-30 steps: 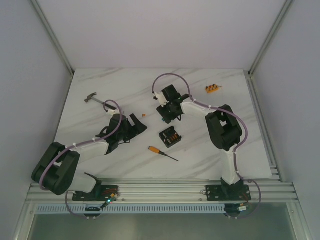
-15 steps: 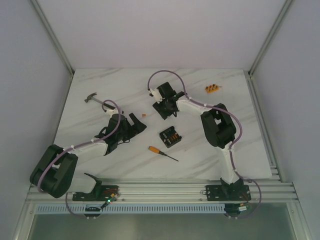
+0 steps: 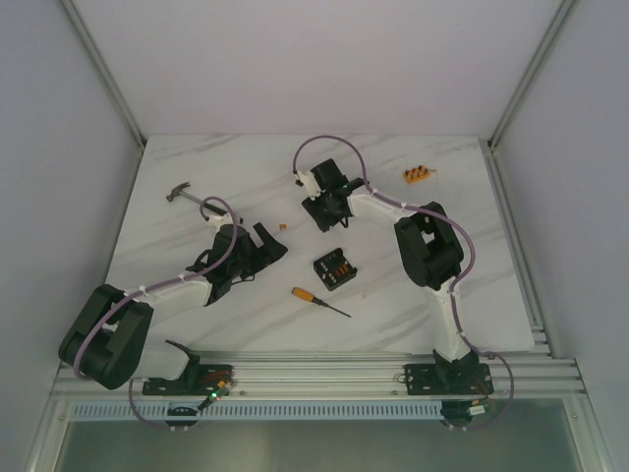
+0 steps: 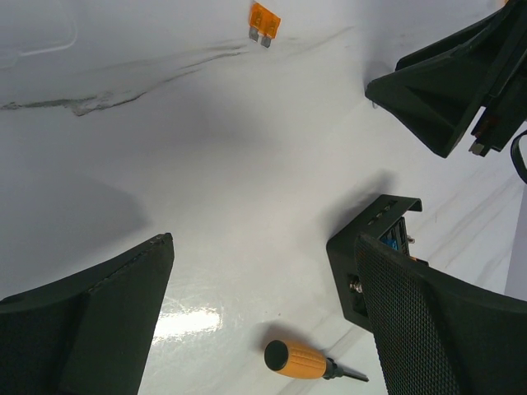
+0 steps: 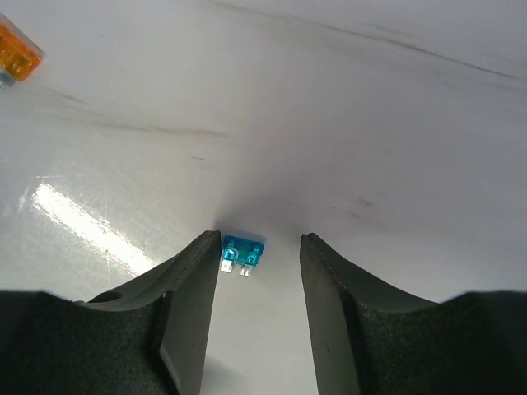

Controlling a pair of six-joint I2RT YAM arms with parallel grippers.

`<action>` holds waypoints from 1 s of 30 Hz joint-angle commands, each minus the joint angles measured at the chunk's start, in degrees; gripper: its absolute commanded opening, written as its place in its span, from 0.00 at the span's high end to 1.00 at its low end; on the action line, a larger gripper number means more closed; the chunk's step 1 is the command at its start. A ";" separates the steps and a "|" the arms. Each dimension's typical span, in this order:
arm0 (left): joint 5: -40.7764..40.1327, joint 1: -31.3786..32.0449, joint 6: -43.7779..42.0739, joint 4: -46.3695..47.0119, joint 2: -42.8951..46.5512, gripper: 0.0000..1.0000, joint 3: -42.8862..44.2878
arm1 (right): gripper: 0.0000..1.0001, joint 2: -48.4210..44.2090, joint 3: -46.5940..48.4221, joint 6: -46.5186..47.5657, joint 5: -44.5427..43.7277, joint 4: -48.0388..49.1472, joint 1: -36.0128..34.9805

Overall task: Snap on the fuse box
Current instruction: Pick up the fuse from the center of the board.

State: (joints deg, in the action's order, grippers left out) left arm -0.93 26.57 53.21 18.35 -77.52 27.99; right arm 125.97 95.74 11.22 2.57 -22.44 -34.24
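Fuse box (image 3: 334, 268) lies on the marble surface (image 3: 177, 285) between the two arms, with a screwdriver (image 3: 316, 301) just nearer the bases. Left gripper (image 4: 263, 247) is low over the surface, jaws wide apart and holding nothing; the box shows partly behind one finger. Right gripper (image 5: 259, 247), beyond the box, is partly open and empty, its fingers straddling a blue fuse (image 5: 242, 249) just beside one fingertip. An orange fuse (image 5: 16, 53) lies well apart.
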 commanded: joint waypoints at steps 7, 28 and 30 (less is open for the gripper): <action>0.17 -0.38 -0.89 -0.77 -0.59 0.00 0.38 | 0.55 2.68 0.65 -7.49 -0.12 -7.09 -0.06; 0.58 -0.38 -0.52 -0.76 -0.70 0.00 0.41 | 0.61 6.87 1.86 -14.76 -6.43 -9.53 -1.67; 0.58 -0.38 -0.56 -0.75 -0.71 0.00 0.44 | 0.61 6.62 1.52 -16.52 -7.38 -9.70 -2.09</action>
State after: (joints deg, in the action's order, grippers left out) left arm -0.86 26.57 53.23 18.33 -77.73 27.99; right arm 127.70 98.85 -1.34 -2.20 -26.87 -35.09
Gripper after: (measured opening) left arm 0.998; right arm 0.393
